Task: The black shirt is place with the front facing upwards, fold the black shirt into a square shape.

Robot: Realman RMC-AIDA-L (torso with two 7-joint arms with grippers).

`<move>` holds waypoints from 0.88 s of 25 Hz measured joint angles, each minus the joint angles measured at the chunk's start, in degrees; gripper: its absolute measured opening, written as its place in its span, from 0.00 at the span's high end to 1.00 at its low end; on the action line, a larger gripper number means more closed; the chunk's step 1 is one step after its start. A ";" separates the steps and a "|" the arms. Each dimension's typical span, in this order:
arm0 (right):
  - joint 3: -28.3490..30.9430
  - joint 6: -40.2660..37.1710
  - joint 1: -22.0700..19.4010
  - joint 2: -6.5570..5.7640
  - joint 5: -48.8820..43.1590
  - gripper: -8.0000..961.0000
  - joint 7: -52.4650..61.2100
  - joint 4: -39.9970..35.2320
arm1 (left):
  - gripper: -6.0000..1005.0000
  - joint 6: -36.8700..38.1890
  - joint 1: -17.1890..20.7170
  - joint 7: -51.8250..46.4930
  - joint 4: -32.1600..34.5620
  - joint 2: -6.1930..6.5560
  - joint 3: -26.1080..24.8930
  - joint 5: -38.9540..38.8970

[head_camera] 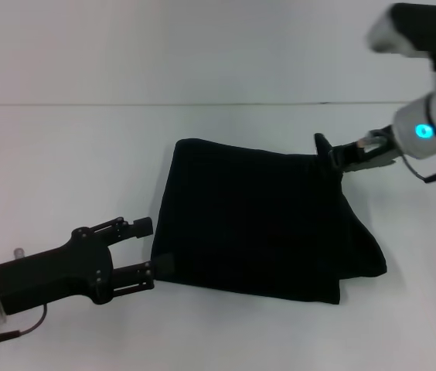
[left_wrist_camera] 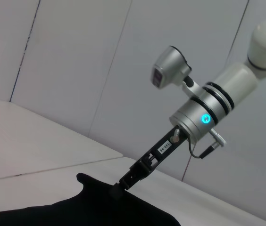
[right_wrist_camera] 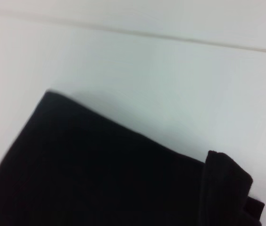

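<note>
On the middle of the white table (head_camera: 63, 154), the large plain black cloth shirt (head_camera: 257, 224) lies folded into a rough rectangle, several layers thick, with no lettering or label showing on its upper face. Its near right corner spreads out in a loose flap, and its far right corner is drawn up into a small peak.

At that peak the right gripper (head_camera: 332, 157), a slim black two-fingered tool on a silver wrist with a glowing blue ring, is clamped on the cloth (the left wrist view shows the fingers pinching the raised fabric). The right wrist view shows only the folded cloth on the table, with a doubled edge standing up at one corner.

Just beside the shirt's near left edge, the left gripper (head_camera: 147, 247), black with parallel fingers, is held raised above the table, its fingers spread apart and empty, their tips close to the hem.
</note>
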 joint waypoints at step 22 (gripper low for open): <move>19.05 11.36 -12.72 -2.02 25.62 0.95 -25.89 14.51 | 0.19 -3.89 -2.93 -1.20 -6.26 -0.09 -2.04 -0.27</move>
